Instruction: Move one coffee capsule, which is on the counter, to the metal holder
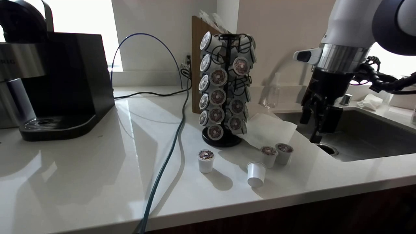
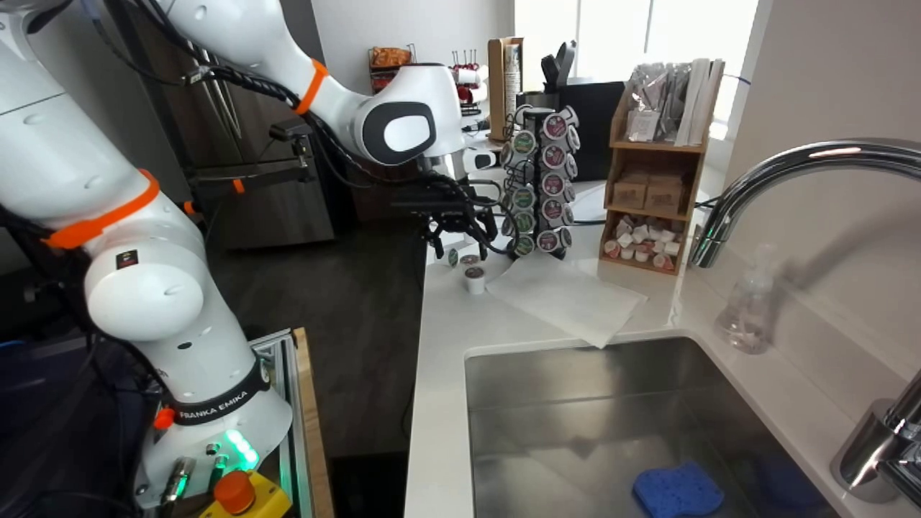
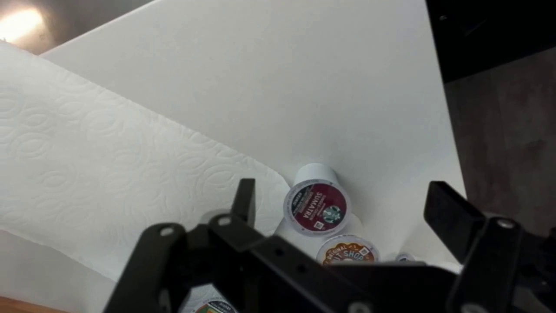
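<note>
My end effector point(image 3: 345, 202) hangs wide and empty; the coffee capsule point(image 3: 318, 202), I judge the Sumatra-lidded one, stands upright on the counter point(image 3: 299, 87) below, off centre between the fingers point(image 3: 246, 199) in my wrist view.

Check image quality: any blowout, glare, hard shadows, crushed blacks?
Both exterior views: window blown out white. In an exterior view, a white capsule casts a distinct shadow on the counter. Wrist view: bright glare on the sink, top left; gripper very dark, though its bolts show; SUMATRA capsule label legible.
</note>
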